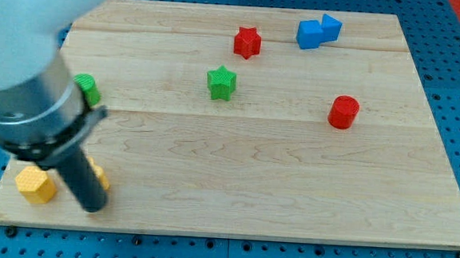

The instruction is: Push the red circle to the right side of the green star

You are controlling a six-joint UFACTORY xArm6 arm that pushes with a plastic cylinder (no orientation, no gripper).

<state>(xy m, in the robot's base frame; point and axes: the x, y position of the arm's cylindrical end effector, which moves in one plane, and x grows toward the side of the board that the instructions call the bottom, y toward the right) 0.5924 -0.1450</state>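
My tip (95,207) sits bottom-left, touching no task block. Red circle (344,112) lies far right, already right of green star (221,83). No pincer fitted

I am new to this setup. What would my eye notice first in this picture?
The big grey arm fills the view's left, my tip resting beside the yellow blocks at the bottom left. On the board, the red circle already sits right of the green star.
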